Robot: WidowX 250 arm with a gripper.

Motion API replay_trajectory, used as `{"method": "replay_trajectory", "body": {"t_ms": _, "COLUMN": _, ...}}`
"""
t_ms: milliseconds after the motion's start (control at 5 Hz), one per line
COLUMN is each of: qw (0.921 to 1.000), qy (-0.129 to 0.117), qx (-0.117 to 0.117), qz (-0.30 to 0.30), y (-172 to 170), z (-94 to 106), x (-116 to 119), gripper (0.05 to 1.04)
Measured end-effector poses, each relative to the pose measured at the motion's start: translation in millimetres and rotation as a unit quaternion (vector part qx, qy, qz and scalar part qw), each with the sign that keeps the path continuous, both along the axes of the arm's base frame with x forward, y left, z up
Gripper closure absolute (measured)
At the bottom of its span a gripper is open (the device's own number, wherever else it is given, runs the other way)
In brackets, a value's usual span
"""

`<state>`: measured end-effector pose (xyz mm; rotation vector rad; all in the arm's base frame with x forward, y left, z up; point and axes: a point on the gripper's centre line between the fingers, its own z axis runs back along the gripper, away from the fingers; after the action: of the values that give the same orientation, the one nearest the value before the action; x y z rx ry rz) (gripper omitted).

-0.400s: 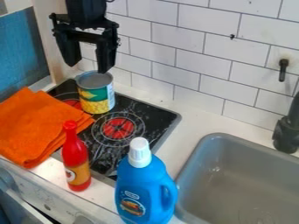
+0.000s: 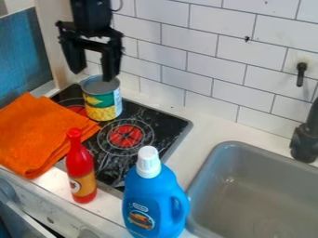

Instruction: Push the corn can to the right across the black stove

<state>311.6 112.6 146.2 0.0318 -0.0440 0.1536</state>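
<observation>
Now lower: the hand drops toward the can

And down it comes, just a touch! The black hand (image 2: 92, 76), over at ten o'clock in the view, sinks slightly from its earlier spot, released, its fingers (image 2: 112, 60) apart and nothing between them. Just below it, the corn can (image 2: 102, 101) stands upright at the far edge of the stovetop (image 2: 172, 122), exactly where it was. One fingertip overlaps the can's rim in the view; whether they touch, I can't tell. That small drop looks like progress toward the can, but no grip yet!

Everything else holds still: orange cloth (image 2: 34, 132) at nine o'clock, red bottle (image 2: 81, 162) at eight, blue jug (image 2: 146, 190) at six, sink (image 2: 267, 190) at four.

To the labels! The can wears green and yellow, with kernels pictured low and a pale panel of fine print. The red bottle carries a golden band with a white patch; the blue jug shows small lettering above an oval emblem.
</observation>
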Motion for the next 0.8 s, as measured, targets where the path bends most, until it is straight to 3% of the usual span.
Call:
{"method": "replay_trajectory", "body": {"t_ms": 400, "qw": 0.9984, "qy": 0.019, "qx": 0.042, "qz": -0.032, "y": 58, "z": -15.1, "x": 21, "gripper": 0.075}}
{"method": "replay_trajectory", "body": {"t_ms": 800, "qw": 0.9977, "qy": 0.033, "qx": 0.057, "qz": -0.019, "y": 90, "z": -22.6, "x": 32, "gripper": 0.075}}
